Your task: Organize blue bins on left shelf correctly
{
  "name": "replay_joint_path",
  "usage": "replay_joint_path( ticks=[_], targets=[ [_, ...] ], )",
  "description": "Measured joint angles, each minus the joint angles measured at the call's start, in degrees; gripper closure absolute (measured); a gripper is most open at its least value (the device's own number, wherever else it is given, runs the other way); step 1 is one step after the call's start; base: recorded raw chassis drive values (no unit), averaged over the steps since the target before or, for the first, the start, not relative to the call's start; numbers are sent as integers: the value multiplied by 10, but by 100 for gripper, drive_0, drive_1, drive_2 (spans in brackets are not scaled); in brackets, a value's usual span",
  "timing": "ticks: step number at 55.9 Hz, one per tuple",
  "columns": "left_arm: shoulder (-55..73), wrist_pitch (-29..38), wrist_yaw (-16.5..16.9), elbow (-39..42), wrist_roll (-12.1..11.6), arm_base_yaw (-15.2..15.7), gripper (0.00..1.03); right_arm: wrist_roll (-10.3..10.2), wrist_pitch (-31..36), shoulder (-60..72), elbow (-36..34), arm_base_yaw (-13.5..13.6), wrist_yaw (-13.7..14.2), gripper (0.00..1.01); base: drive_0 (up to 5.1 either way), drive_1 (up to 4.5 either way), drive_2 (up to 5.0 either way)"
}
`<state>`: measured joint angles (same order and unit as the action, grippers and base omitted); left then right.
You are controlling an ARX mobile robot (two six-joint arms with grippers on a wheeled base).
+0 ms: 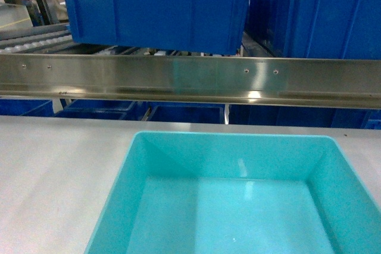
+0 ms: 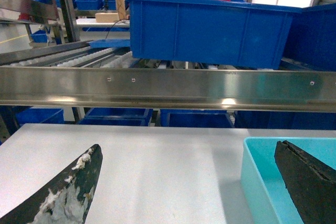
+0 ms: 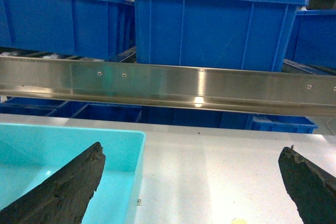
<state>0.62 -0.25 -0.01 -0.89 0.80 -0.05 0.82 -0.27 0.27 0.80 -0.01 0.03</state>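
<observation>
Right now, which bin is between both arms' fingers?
The turquoise bin on the grey table: each wrist view shows one finger inside it, one outside. The royal-blue crates sit beyond the rail, out of reach.

I see a glossy smooth turquoise plastic bin [image 1: 238,206], brushed shiny steel rail [image 1: 190,80] of my left shelf, matt grey tabletop [image 1: 53,176], hard royal-blue plastic crates [image 1: 155,10], my left gripper's fingers [image 2: 68,192] black, rough, flecked white
</observation>
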Motion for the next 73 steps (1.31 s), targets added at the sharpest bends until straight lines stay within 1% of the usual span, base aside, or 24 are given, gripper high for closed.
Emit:
replay_joint_path(
  ticks=[48,52,54,59,61,63,64,66,67,69,73],
  targets=[
    [0,1,0,0,0,0,5,0,0,0,0,0,0,3,0,0,0],
    [10,25,-4,0,0,-7,5,-6,12,5,0,-3,-8,3,0,0,0],
    [21,41,-4,0,-1,-13,5,-6,17,12,-1,1,-5,3,0,0,0],
    [79,86,8,0,0,-16,5,-8,55,55,-1,28,4,3,0,0,0],
    [113,121,14,0,1,-13,5,-8,76,81,-1,39,10,3,0,0,0],
    [171,169,24,0,3,-14,5,-8,116,129,-1,48,13,3,0,0,0],
    [205,196,25,0,3,-18,5,-7,141,157,0,54,15,3,0,0,0],
    [280,247,36,-2,4,-31,5,-5,200,226,0,57,10,3,0,0,0],
    [319,266,45,-5,4,-37,5,-6,225,266,2,57,6,3,0,0,0],
    [385,297,47,-18,2,-47,5,-2,262,337,7,64,5,3,0,0,0],
    [472,316,62,-57,-3,-62,5,5,307,435,31,73,0,3,0,0,0]
  ],
)
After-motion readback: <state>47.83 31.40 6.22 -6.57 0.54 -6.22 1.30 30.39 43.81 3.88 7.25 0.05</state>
